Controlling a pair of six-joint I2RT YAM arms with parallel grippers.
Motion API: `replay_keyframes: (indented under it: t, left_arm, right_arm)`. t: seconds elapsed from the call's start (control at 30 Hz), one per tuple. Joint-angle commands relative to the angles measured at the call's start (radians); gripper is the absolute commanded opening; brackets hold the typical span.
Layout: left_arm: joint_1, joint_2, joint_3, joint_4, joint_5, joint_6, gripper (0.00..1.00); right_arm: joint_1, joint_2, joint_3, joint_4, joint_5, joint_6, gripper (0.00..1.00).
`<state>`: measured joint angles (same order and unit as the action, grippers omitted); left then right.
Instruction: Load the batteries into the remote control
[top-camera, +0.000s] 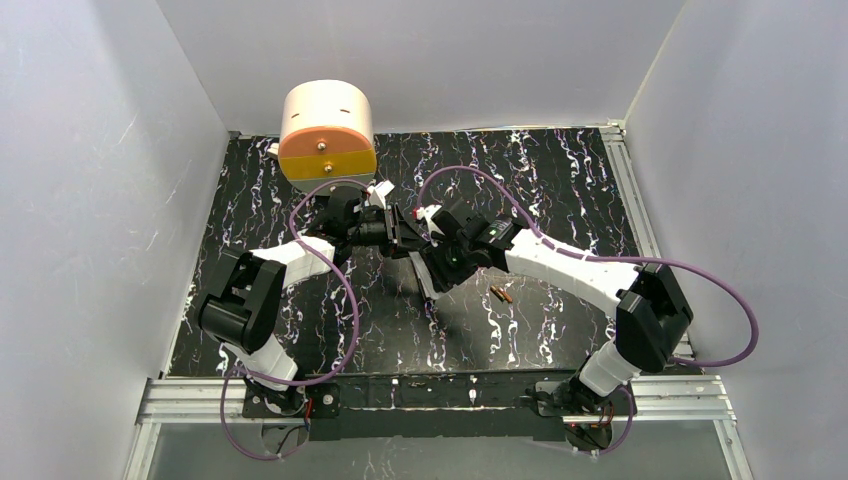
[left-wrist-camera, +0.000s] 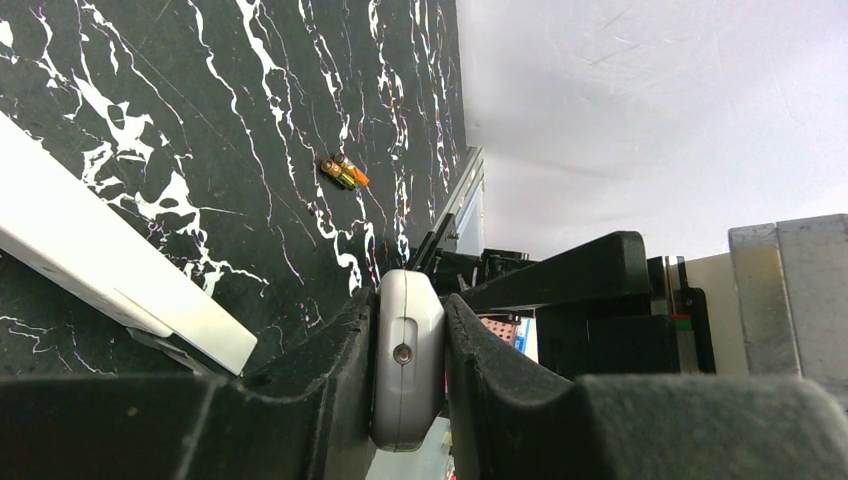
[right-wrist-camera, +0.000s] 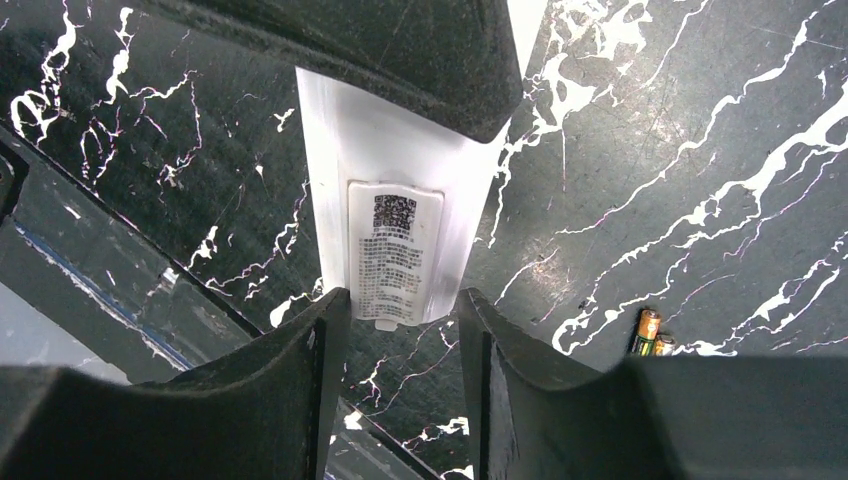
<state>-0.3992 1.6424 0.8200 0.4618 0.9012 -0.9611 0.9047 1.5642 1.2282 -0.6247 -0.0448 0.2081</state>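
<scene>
My left gripper (left-wrist-camera: 410, 302) is shut on the remote control (left-wrist-camera: 408, 365), which it holds edge-on, so only the rounded grey-white end shows in the left wrist view. In the top view the left gripper (top-camera: 388, 228) meets the right gripper (top-camera: 424, 266) over the middle of the mat. My right gripper (right-wrist-camera: 405, 312) stands open, its fingertips on either side of the near end of the remote control with a printed label, which my left gripper holds up off the mat. Two batteries (top-camera: 502, 294) lie side by side on the mat to the right of the remote control; they also show as the batteries (left-wrist-camera: 343, 172) and the batteries (right-wrist-camera: 648, 333).
A peach and orange drum (top-camera: 325, 130) stands at the back left of the black marbled mat (top-camera: 560, 190). The remote control is held slanted under the right gripper. White walls close in three sides. A metal rail (top-camera: 440, 395) runs along the near edge.
</scene>
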Motion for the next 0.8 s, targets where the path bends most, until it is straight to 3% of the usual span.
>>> replay_keyframes:
  t: [0.0,0.3,0.5,0.77]
  left_arm:
    - [-0.012,-0.025,0.039,-0.016,0.075,-0.040,0.00]
    - [-0.008,-0.003,0.050,-0.027,0.086,-0.048,0.00]
    - [-0.001,0.002,0.060,-0.026,0.092,-0.053,0.00]
    - [0.012,-0.005,0.087,-0.026,0.099,-0.086,0.00]
  right_arm:
    - [0.000,-0.012,0.041,0.040,0.027,0.011,0.53]
    - [-0.006,-0.050,0.038,0.052,0.005,0.027,0.62]
    - [-0.021,-0.110,0.031,0.086,-0.005,0.055,0.75]
    - [-0.070,-0.269,-0.130,0.378,-0.083,0.227,0.91]
